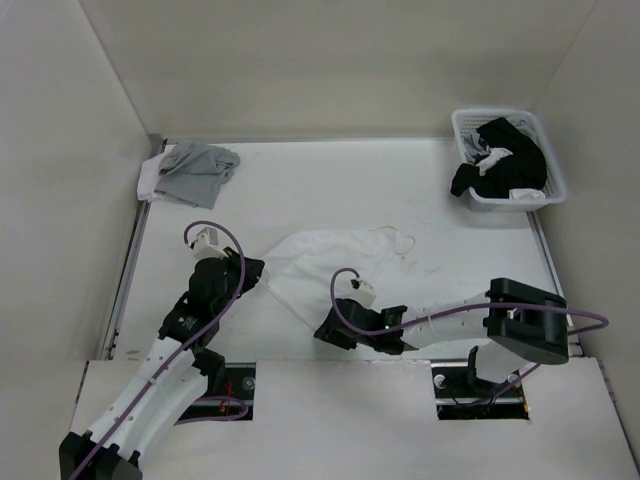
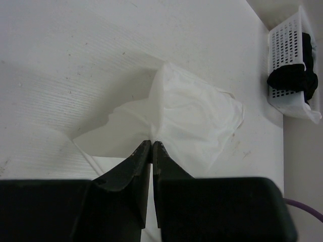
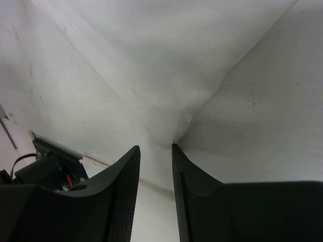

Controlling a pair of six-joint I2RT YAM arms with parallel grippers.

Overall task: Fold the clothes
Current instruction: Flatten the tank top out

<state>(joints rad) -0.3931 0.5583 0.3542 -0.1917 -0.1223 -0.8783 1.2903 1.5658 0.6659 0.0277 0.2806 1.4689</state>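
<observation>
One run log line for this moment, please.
left gripper: shut on white garment | right gripper: open at garment edge | garment: rumpled, on table

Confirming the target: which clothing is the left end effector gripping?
The white garment mid-table, bunched at the tips of the left end effector. The grey one lies far left; the black ones fill the basket.

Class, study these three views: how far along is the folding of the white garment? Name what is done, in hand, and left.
Done: nothing yet; the white garment lies rumpled and unfolded on the table. In hand: the left gripper is shut on its left corner, and the right gripper sits at its near edge, jaws apart, not yet gripping. Left: every fold.
</observation>
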